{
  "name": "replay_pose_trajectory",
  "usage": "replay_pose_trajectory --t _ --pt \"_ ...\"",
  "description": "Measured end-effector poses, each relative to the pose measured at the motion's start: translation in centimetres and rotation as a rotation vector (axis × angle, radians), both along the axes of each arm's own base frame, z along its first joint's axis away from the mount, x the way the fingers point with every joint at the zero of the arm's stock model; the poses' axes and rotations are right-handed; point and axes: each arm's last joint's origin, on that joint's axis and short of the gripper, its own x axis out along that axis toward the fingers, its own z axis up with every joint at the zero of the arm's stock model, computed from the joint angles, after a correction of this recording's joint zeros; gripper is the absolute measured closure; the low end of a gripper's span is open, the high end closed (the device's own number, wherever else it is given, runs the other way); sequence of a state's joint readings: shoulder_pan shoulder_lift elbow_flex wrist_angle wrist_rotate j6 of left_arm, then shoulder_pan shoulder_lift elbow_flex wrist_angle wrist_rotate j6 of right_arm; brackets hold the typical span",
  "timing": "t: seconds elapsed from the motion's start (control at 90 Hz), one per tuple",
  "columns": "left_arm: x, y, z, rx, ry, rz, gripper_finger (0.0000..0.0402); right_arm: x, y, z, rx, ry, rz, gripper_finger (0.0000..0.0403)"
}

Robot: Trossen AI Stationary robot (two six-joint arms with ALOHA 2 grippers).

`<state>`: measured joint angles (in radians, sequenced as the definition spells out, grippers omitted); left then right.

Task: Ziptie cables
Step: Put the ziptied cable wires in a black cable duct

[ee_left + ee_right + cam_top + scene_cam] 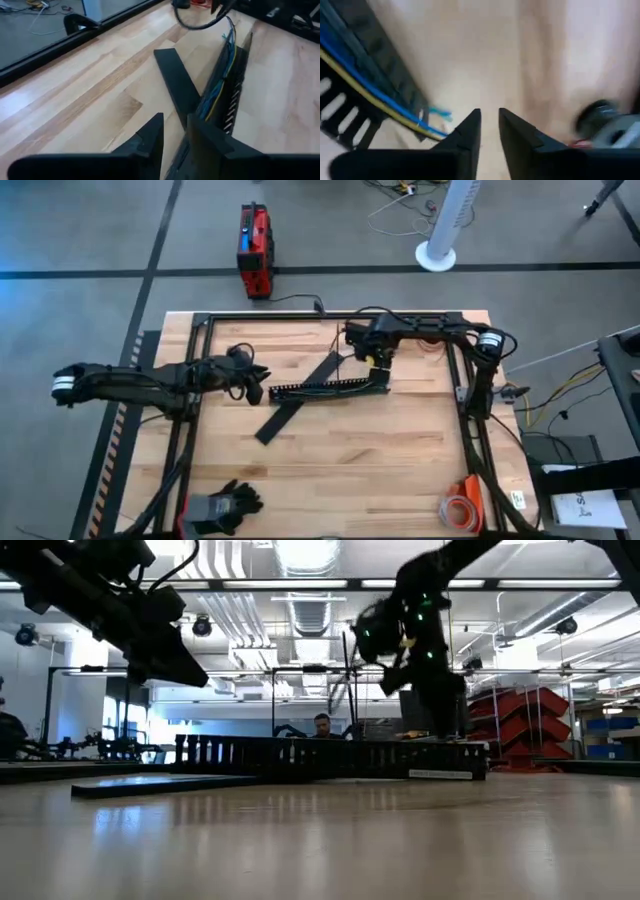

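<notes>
The cables [220,85] are thin blue, yellow and green wires lying along a long black slotted strip [330,388] in the middle of the table. Their loose ends [439,113] stick out at the strip's right end. A flat black bar [300,402] lies slantwise, crossing the strip. My left gripper [175,142] hovers above the strip's left end, its fingers a narrow gap apart with nothing between them. My right gripper [490,130] points down at the bare wood just beside the strip's right end. It is also narrowly open and holds nothing.
A black metal frame [200,320] runs around the work area. Black gloves [228,505] lie at the near left, and an orange coil [462,508] lies at the near right. Bare wood stretches between the strip and the near edge. People sit in the room beyond.
</notes>
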<state>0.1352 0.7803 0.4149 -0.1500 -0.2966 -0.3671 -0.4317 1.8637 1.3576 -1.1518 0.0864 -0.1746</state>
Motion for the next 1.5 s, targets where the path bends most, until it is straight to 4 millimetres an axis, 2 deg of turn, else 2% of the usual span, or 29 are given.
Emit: replay_pose_trajectory --t 0.067,0.144,0.278,0.489,0.567,0.744,0.889,1.1,1.289,1.5 --pt "0.0 0.0 0.0 0.001 0.000 -0.001 0.0335 -0.3 0.3 -0.2 0.087 -0.008 -0.023 0.0392" --pt "0.0 0.0 0.0 0.008 0.004 -0.005 0.0339 -0.7 1.0 -0.1 0.139 0.048 -0.044 0.0398" --pt "0.0 0.0 0.0 0.010 0.005 -0.006 0.0339 -1.0 2.3 0.2 0.155 0.124 -0.060 0.0396" --pt "0.0 0.0 0.0 0.011 0.005 -0.007 0.0332 -0.3 3.9 0.1 0.143 0.120 -0.015 0.0402" --pt "0.0 0.0 0.0 0.012 0.004 -0.007 0.0331 0.0 4.6 0.8 0.128 0.097 -0.007 0.0402" --pt "0.0 0.0 0.0 0.018 0.004 -0.003 0.0335 0.5 6.7 4.4 0.011 -0.047 0.047 0.0403" --pt "0.1 0.0 0.1 0.024 -0.004 -0.004 0.0340 1.1 7.7 7.2 -0.064 -0.287 0.055 0.0403" --pt "0.5 0.1 0.5 0.031 -0.060 -0.010 0.0333 1.9 9.4 10.0 -0.103 -0.541 0.071 0.0403" --pt "1.4 -0.2 -0.1 0.018 -0.029 -0.146 0.0324 2.7 12.5 10.4 -0.150 -0.654 0.196 0.0403" --pt "3.1 0.0 -1.2 0.048 -0.002 -0.168 0.0304 2.0 15.7 9.2 -0.222 -0.824 0.236 0.0403"
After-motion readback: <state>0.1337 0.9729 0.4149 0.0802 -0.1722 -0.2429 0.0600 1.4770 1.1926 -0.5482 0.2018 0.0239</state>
